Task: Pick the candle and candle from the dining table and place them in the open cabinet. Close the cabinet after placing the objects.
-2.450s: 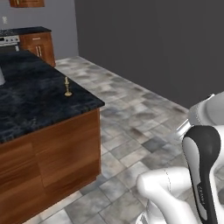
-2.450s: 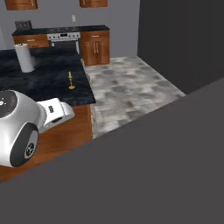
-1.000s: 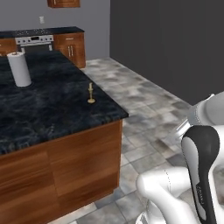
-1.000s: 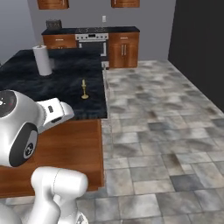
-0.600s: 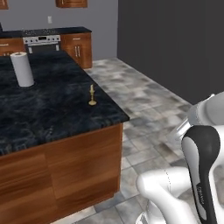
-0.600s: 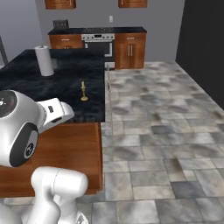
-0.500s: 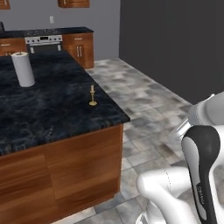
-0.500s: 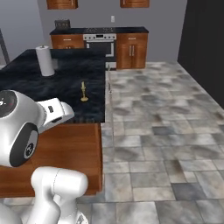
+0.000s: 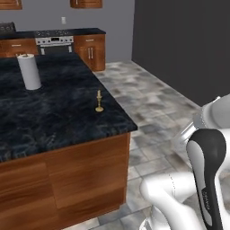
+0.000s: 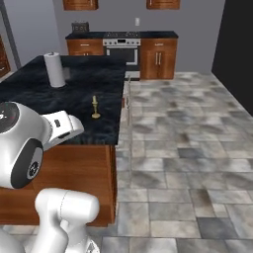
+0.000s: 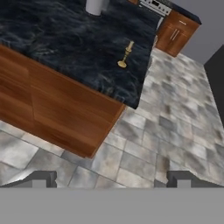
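One thin cream taper candle (image 9: 99, 101) stands upright on its slender brass stick, sitting on the dining table (image 9: 54, 112), a big island with a black white-veined marble top and reddish-brown wood sides. It's near the table's right-hand edge, at about four o'clock from the top's middle in the left base view, close to the corner.

My table (image 9: 58, 117) runs off the left edge in both base views. The taper candle (image 9: 99, 102) is too small to read its flame end. In the hand view the paper-towel roll (image 11: 97, 6) is cropped, perhaps halfway up.
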Controlling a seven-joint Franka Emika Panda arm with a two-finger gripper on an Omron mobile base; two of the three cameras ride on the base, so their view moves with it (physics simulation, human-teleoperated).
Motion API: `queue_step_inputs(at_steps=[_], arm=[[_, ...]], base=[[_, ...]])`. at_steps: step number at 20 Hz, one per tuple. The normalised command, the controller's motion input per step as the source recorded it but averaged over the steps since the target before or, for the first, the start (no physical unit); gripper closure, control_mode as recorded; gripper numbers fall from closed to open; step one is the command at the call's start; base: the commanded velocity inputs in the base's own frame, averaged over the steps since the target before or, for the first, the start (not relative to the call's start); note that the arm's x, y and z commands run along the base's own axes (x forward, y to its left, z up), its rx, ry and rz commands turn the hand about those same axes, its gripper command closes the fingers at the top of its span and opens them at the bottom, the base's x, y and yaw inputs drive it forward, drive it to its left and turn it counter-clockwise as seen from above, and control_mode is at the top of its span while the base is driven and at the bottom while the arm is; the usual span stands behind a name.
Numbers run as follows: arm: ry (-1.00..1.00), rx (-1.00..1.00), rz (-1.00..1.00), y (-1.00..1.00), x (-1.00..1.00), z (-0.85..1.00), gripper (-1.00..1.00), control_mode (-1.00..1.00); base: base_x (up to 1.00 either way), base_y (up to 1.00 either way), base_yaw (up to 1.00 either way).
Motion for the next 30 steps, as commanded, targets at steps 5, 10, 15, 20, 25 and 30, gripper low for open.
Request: queue_step_inputs(at_steps=[5, 10, 15, 20, 25, 30], arm=[[0.00, 0.00, 0.00, 0.00, 0.00, 0.00, -1.00, 1.00], [0.00, 0.00, 0.00, 0.00, 0.00, 0.00, -1.00, 1.00], [0.00, 0.00, 0.00, 0.00, 0.00, 0.00, -1.00, 1.00], [0.00, 0.00, 0.00, 0.00, 0.00, 0.00, -1.00, 1.00], [0.00, 0.00, 0.00, 0.00, 0.00, 0.00, -1.00, 1.00], [0.00, 0.00, 0.00, 0.00, 0.00, 0.00, -1.00, 1.00]], base=[[0.38, -0.26, 0.15], [0.32, -0.26, 0.15], [0.33, -0.27, 0.15], [0.34, -0.27, 0.14], [0.38, -0.28, 0.14], [0.41, -0.28, 0.13]])
